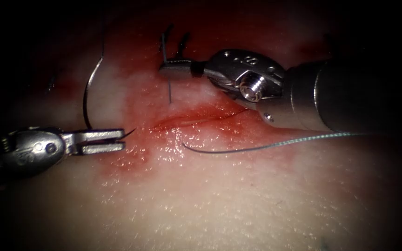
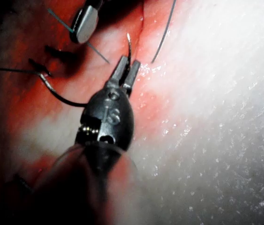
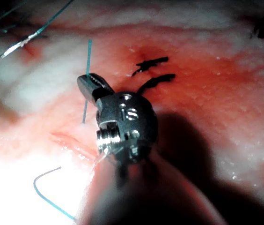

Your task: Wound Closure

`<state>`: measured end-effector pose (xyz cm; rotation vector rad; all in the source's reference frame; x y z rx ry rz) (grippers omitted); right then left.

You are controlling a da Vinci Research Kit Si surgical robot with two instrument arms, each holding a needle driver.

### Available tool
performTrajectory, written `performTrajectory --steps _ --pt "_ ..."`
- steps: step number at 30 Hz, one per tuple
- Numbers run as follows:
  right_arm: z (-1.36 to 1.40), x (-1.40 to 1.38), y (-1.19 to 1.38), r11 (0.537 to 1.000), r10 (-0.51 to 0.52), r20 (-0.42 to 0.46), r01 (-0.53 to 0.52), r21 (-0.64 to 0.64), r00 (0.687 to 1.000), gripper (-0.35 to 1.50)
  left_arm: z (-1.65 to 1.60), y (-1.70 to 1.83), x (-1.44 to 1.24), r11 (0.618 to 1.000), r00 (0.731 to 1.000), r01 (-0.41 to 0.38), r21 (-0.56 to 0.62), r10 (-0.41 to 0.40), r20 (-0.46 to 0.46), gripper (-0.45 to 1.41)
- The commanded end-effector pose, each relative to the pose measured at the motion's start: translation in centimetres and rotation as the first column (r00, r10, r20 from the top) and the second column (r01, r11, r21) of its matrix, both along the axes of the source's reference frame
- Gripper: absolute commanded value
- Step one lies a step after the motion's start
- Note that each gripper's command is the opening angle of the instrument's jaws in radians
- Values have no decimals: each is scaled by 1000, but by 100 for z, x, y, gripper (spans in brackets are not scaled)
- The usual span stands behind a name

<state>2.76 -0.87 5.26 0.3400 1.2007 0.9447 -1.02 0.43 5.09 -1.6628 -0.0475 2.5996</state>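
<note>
Red fluid (image 1: 136,160) stains the pale tissue (image 1: 219,204) around the cut (image 1: 196,118), which lies open as a short slit near the middle of the endoscope view. The left tool (image 1: 117,139) sits left of the cut with its jaws closed on the needle (image 1: 87,93), gripping it close to the pointed end, so that the tip just pokes out past the jaws toward the cut while the rest of the curve arcs up and away over the tissue. The needle looks free of the tissue. The right tool (image 1: 170,69) hovers above the cut, its jaws closed on a thread (image 1: 169,90), a short straight strand that runs up and down through them, its lower end reaching toward the cut's upper edge. Another length of thread (image 1: 266,145) lies in a loose curve across the tissue below the cut and trails off to the right. Dark stitches (image 3: 153,70) are already in place beyond the right tool, plain in the right wrist view, so part of the closure looks done. My judgement is that the slit seen here is not yet closed: no stitch crosses it, its edges stand apart, and a good share of the work is left.
</note>
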Motion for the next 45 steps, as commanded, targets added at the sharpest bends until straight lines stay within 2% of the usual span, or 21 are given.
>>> performTrajectory --steps 1,21,22,23,25,27,31,32,34,38,42,45 --pt "4 5 -1 1000 6 -6 -6 -7 1000 -35 9 1 -3 1000 1000 0 3 0 -2 -45" --pt "-16 3 3 998 14 -31 -16 -56 999 -35 55 1 29 1000 994 11 13 -9 -110 -45" --pt "-16 2 4 998 17 -35 -19 -58 999 26 59 2 32 1000 993 14 9 -13 -119 -45" --pt "-17 1 4 998 22 -41 -24 -61 999 74 63 2 35 1000 992 22 9 -21 -126 -45" --pt "-18 -2 5 996 40 -67 -45 -73 997 128 71 5 42 1000 988 28 0 -28 -152 -45" --pt "-20 -6 7 993 74 -93 -82 -87 993 147 79 8 48 999 984 34 -7 -35 -177 -45" --pt "-28 -22 3 989 91 -125 -104 -105 988 147 99 8 57 999 971 39 -11 -40 -234 -45" --pt "-31 -27 3 989 86 -121 -100 -112 989 147 104 8 58 999 967 45 -9 -46 -251 -11" --pt "-36 -35 3 987 91 -109 -104 -123 990 147 109 7 58 997 961 78 8 -73 -267 86" --pt "-42 -57 6 974 105 -35 -110 -197 994 147 108 6 51 988 945 154 31 -138 -298 126" --pt "-46 -78 13 967 96 11 -90 -240 995 135 94 5 40 978 934 202 44 -179 -308 136" --pt "-48 -90 21 960 56 98 -26 -280 994 142 75 5 32 971 938 230 62 -204 -281 138"
